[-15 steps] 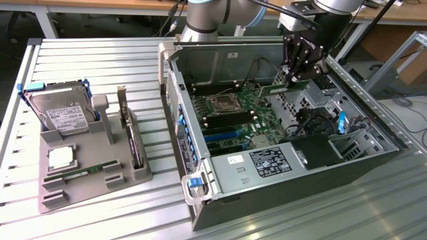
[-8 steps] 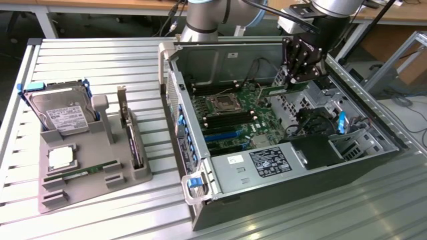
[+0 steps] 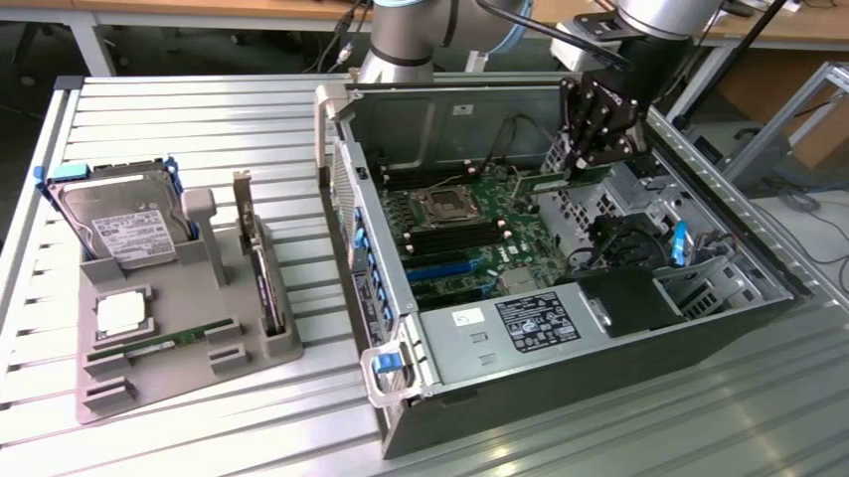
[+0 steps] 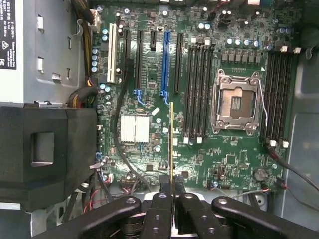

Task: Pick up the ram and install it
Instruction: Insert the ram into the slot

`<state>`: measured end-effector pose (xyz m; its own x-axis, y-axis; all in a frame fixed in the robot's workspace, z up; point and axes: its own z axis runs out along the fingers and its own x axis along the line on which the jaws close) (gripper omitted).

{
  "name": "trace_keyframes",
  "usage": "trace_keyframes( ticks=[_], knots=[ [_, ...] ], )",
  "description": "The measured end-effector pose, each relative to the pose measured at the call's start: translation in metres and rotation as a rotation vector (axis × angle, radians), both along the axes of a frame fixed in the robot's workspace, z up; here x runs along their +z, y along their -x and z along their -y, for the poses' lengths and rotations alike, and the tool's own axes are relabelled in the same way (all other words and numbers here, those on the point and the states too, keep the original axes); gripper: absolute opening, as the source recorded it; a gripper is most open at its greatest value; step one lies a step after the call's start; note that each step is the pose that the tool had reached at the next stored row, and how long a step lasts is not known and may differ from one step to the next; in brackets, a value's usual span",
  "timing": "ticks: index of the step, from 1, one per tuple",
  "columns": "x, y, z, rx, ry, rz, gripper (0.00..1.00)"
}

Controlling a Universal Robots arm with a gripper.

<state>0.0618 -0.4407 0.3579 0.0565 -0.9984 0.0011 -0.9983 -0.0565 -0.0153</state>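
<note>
My gripper [image 3: 576, 171] hangs inside the open computer case [image 3: 558, 328], above the motherboard [image 3: 464, 234]. It is shut on the ram [image 3: 542, 183], a thin green stick. In the wrist view the ram [image 4: 172, 144] shows edge-on, standing out from between the black fingers [image 4: 160, 199] of the gripper [image 4: 172, 188]. It hovers above the board [image 4: 149, 64], just beside a bank of black memory slots [image 4: 197, 89]. A second bank of slots [image 4: 279, 94] lies on the other side of the open processor socket [image 4: 238, 102].
On the slatted table at the exterior view's left, a grey holder [image 3: 173, 383] carries a silver hard drive [image 3: 122, 224], a dark card on edge [image 3: 258, 263], a processor chip [image 3: 119, 313] and a green strip [image 3: 159, 347]. A black shroud [image 4: 45, 154] and cables [image 4: 119, 149] crowd the case.
</note>
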Motion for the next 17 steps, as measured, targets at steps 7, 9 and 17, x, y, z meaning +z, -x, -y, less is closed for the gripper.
trace_keyframes(
  ticks=[7, 9, 17],
  knots=[
    [-0.0051, 0.0, 0.0, 0.0, 0.0, 0.0, 0.12],
    [-0.0083, 0.0, 0.0, 0.0, -0.0001, 0.0, 0.12],
    [-0.0166, 0.0, 0.0, 0.0, 0.0, 0.0, 0.12]
  ],
)
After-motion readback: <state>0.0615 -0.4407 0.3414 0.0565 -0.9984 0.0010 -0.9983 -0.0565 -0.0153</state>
